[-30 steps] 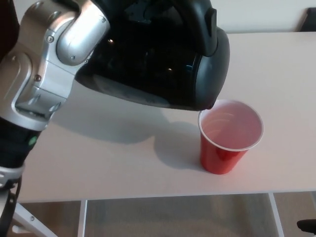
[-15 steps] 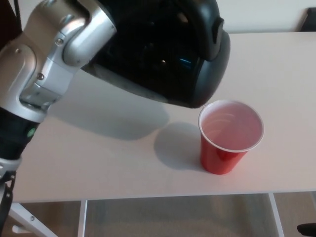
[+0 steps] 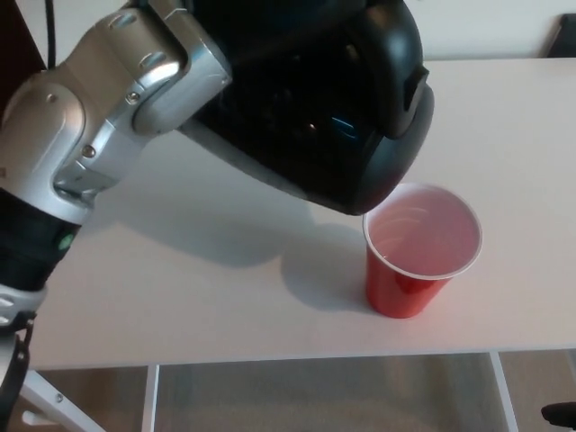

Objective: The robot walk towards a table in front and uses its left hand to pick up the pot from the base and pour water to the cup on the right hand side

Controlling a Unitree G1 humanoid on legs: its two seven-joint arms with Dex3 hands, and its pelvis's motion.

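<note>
**Pot tilted over the red cup**

The black pot (image 3: 315,108) hangs in the air above the pale table (image 3: 180,288), filling the upper middle of the head view. It is tilted, with its lower front end pointing down and to the right, just above the near-left rim of the red cup (image 3: 418,252). From this angle the pot's lowest edge overlaps the cup's rim; whether they touch cannot be told. A blue glint shows on the pot's glossy side.

The cup stands upright on the table, near the table's front edge and right of centre. Its white inside is visible; whether it holds water cannot be told. The shadow of the pot falls on the table to the left of the cup.

The robot's left arm (image 3: 99,126), silver with a black forearm section below, comes in from the picture's left and reaches up to the pot's left side. The left hand itself is hidden behind the arm and the pot, so its grasp cannot be told. The right hand shows only as a black tip at the lower right edge.

Below the table's front edge, a white frame (image 3: 149,396) and the floor show.
</note>
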